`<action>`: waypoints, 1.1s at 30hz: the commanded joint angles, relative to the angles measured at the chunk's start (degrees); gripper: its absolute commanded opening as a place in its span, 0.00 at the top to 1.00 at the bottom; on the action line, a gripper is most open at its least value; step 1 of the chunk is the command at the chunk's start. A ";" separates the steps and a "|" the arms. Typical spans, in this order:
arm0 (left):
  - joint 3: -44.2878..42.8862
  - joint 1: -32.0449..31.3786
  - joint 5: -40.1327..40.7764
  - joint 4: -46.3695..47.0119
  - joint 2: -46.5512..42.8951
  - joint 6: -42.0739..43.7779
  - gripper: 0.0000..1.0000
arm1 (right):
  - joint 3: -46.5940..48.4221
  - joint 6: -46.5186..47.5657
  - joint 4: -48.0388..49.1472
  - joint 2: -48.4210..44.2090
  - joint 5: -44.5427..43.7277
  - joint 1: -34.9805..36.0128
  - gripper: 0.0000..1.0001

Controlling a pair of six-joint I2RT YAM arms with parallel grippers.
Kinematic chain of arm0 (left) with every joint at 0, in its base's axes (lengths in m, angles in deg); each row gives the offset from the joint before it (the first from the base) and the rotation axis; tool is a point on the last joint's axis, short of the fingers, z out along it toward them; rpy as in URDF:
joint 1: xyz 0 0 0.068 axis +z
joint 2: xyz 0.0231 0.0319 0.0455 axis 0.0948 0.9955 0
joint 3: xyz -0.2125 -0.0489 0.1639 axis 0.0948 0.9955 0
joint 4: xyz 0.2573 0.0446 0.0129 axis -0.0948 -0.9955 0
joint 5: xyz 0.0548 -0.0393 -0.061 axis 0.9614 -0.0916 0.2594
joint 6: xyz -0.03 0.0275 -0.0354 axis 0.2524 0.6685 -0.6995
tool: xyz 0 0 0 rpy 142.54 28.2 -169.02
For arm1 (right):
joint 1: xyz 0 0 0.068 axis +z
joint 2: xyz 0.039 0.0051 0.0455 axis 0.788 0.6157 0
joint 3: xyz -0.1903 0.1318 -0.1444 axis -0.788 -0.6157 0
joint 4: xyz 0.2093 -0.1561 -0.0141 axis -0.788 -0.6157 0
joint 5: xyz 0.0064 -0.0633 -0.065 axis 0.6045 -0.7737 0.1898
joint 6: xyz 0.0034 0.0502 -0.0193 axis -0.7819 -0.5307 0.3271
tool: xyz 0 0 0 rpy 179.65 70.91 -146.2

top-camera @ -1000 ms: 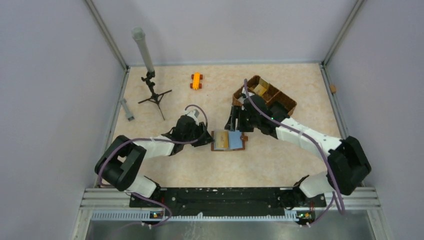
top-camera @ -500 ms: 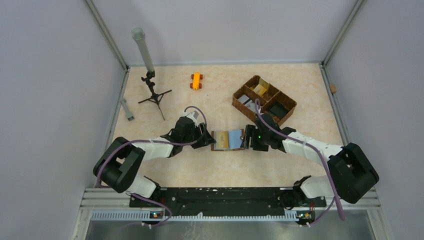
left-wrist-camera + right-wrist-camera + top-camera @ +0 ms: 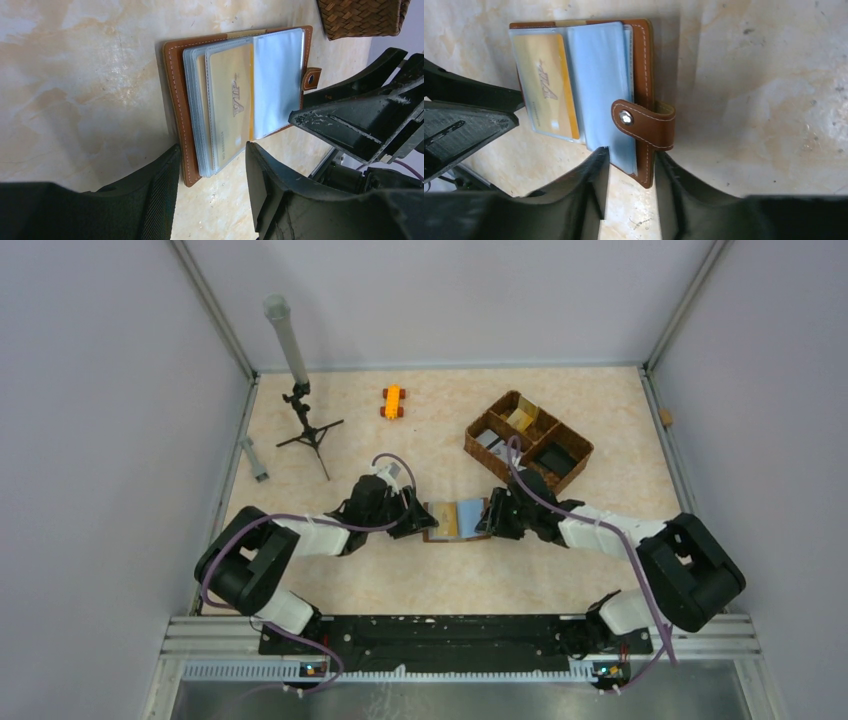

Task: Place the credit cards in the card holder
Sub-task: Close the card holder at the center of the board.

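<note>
while the left gripper [image 3: 212,150] and right gripper [image 3: 631,153] hang half open, holding nothing, a bump could shut the card holder [image 3: 173,80].

Wallet [image 3: 455,519]: one, open, at table centre.
Gold card [image 3: 232,100] in wallet's clear sleeves: one certain; edge of possible second behind it.
Basket [image 3: 555,421]: one, at 2 o'clock; three compartments seen.
Cards in basket: three, namely yellow card [image 3: 520,419], grey card [image 3: 489,440], black card [image 3: 556,456].
Toy car [image 3: 392,401]: one, at 12 o'clock.
Tripod [image 3: 310,433]: one, at 10 o'clock.
Robot arms: two, left arm [image 3: 310,535] at 8 o'clock, right arm [image 3: 610,530] at 4 o'clock.
</note>
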 commanded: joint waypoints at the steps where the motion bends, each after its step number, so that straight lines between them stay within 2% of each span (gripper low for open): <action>1: 1.27 -0.15 -0.66 2.29 0.35 -0.44 0.46 | -0.05 -1.07 6.40 1.44 0.86 -0.49 0.67; 5: 1.85 -0.18 -1.62 5.17 -0.43 -1.72 0.46 | 0.24 -0.82 6.80 4.30 2.33 -0.49 0.90; 8: 2.76 -0.14 -2.34 8.45 -1.62 -3.24 0.46 | 0.12 -1.04 7.23 6.22 2.89 -0.04 1.00; 17: 4.87 -0.17 -1.87 10.45 -8.23 -5.12 0.46 | 0.93 -2.26 9.55 10.10 3.23 2.38 1.00; 23: 5.12 -0.16 1.44 5.85 -14.62 -2.24 0.45 | 2.52 -2.24 9.57 12.20 2.82 3.83 1.00; 33: 3.12 -0.20 -2.61 8.88 -9.33 1.44 0.44 | 2.69 -2.85 11.25 12.86 3.22 4.52 1.00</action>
